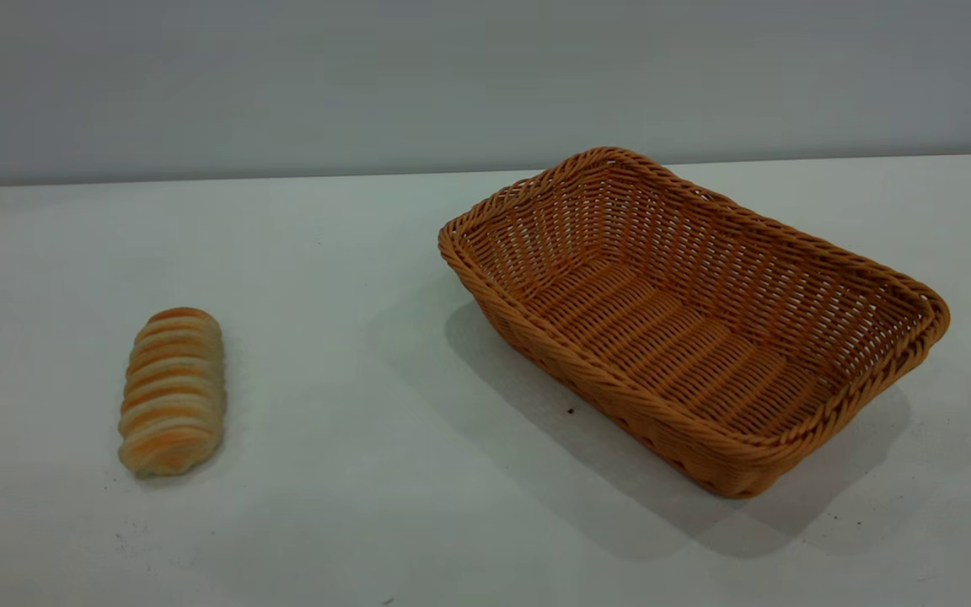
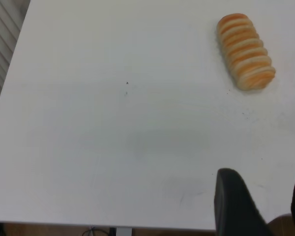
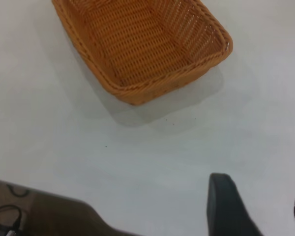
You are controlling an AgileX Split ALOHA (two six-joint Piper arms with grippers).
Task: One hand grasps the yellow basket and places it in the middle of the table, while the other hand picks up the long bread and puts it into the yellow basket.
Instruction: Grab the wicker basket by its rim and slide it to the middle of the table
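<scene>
The yellow basket (image 1: pixel 692 316) is a large orange-tan wicker basket that stands empty on the right half of the white table (image 1: pixel 351 337); it also shows in the right wrist view (image 3: pixel 142 46). The long bread (image 1: pixel 172 389), striped cream and orange, lies on the table's left part and shows in the left wrist view (image 2: pixel 246 51). Neither arm appears in the exterior view. My left gripper (image 2: pixel 260 196) hangs open and empty over the table's near edge, well short of the bread. My right gripper (image 3: pixel 258 201) is open and empty, apart from the basket.
The table edge (image 2: pixel 88 221) runs close to the left gripper, with floor and cables beyond it (image 3: pixel 10 216). A grey wall (image 1: pixel 485 76) stands behind the table. White tabletop lies between the bread and the basket.
</scene>
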